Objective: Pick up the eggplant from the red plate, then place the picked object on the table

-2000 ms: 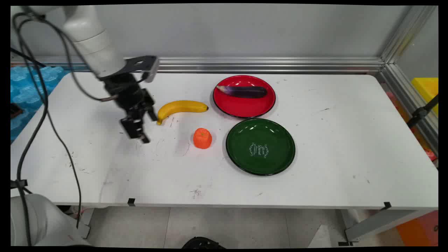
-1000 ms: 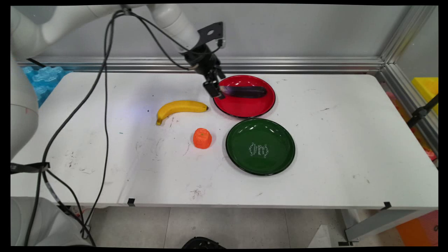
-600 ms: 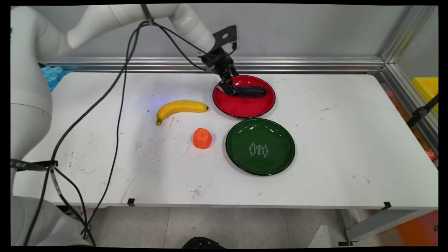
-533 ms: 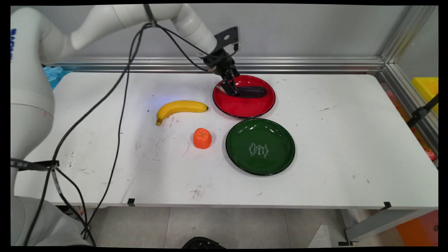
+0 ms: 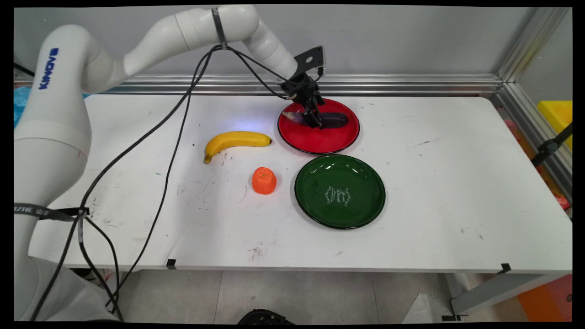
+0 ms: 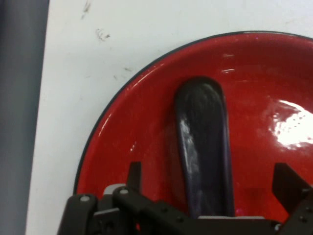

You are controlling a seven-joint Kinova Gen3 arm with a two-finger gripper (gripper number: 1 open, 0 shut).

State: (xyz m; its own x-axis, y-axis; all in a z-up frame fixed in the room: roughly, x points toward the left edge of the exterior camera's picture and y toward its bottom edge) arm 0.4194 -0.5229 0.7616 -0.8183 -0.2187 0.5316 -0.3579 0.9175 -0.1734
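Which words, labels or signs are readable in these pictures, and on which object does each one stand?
"KINOVA", in blue letters, on the white arm.
White ornamental lettering in the middle of the green plate: too small to read.
Lettering on the black strap around the arm's base link: it seems to read "NZHE", not certain.
The hand view shows no text on the red plate or the eggplant.

Eggplant (image 5: 331, 119): dark purple, glossy, elongated; lies flat across the far half of the red plate (image 5: 338, 139), black-rimmed.

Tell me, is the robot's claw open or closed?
Open. The gripper has one finger on each side of the eggplant on the red plate.
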